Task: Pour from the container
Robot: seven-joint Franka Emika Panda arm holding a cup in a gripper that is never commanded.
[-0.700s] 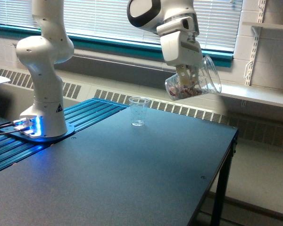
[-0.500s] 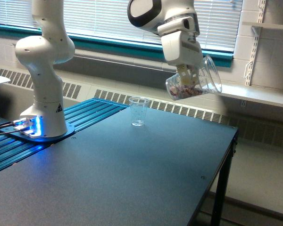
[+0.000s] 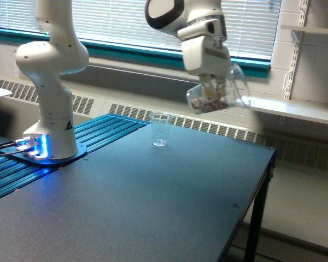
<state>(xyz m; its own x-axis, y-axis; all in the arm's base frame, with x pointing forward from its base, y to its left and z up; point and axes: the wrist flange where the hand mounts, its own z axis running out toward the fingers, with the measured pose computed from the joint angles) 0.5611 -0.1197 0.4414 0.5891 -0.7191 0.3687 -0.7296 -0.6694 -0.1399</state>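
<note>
- Hanging high above the far right part of the dark table [image 3: 153, 207], at the exterior view's right of the small clear cup [image 3: 160, 129] and well apart from it: the clear handled container [image 3: 217, 94], tilted steeply with its mouth pointing up toward the right.
- Showing through the wall, gathered at the low closed end: small reddish and purplish pieces, none seen falling.
- Gripping the container from above with the gripper [image 3: 212, 82], jaws closed on its upper wall or handle side; exact contact hidden behind blurred plastic.
- Judging the container as light, thin-walled plastic, stiff enough to keep shape yet likely to flex or slip under a hard squeeze; smooth and a bit slippery.
- Judging the best hold as at the handle or thick rim, not mid-wall, keeping the loose pieces from shifting the balance suddenly.
- Expecting loose dry pieces to slide out in a rush rather than flow, so favouring a slow tilt directly over the narrow cup.
- Reading no brand or writing anywhere; showing only a small dark triangular sticker, too small to read, on the white arm base [image 3: 50, 136], glowing blue at its foot.
</note>
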